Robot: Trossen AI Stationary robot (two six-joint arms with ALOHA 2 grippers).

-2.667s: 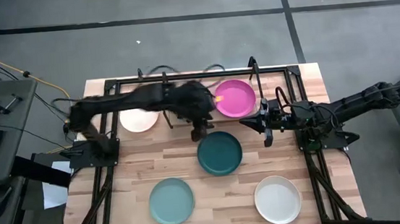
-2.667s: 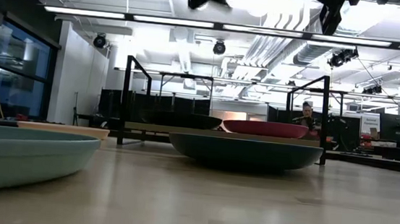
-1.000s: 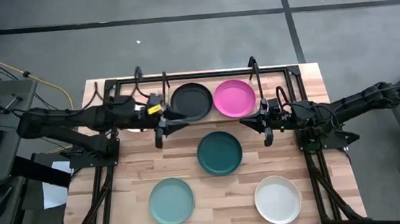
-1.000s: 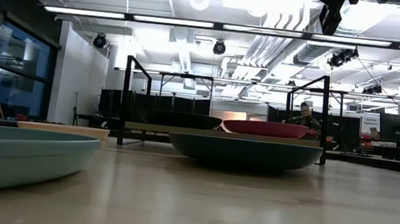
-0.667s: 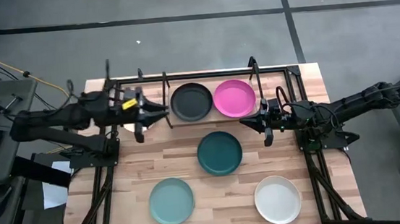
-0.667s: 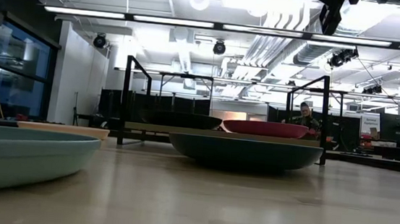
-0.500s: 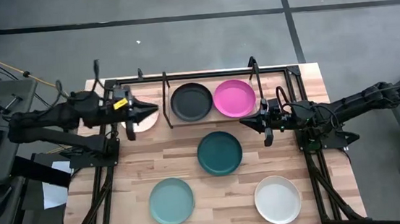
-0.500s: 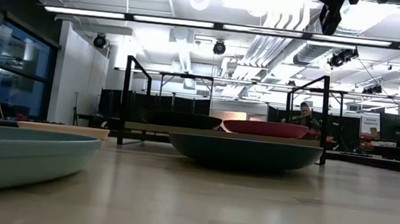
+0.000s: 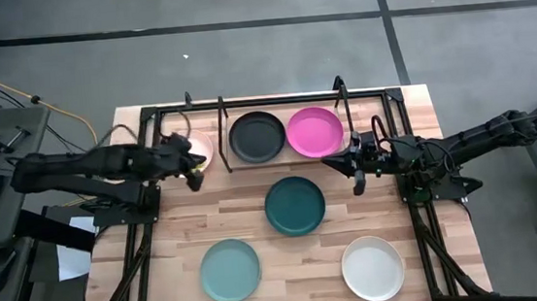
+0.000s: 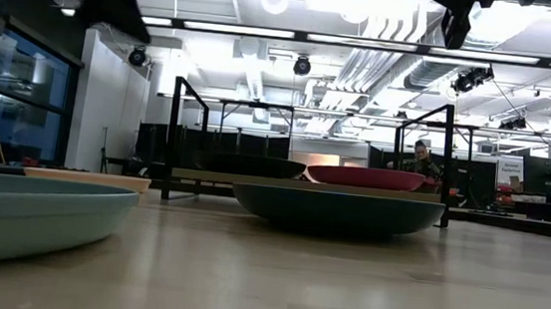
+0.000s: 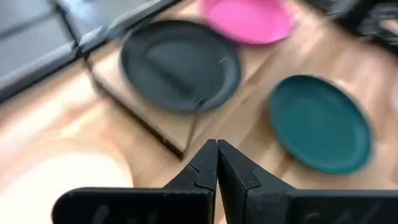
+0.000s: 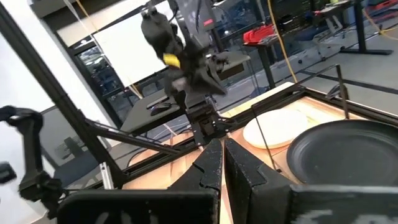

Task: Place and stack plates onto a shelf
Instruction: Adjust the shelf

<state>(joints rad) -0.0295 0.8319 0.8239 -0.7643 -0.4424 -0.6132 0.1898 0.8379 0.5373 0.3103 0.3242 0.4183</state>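
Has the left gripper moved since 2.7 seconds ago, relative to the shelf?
Yes. The left gripper has pulled back leftward: it was over the shelf by the black plate, and now sits left of the shelf, beside the pale pink plate.

Round pale pink matte plate: largely covered by left arm's dark two-finger gripper in high view; cut by edge in left wrist view. Light teal plate: cut off at low view's edge. Distant person beyond table: too small to tell.
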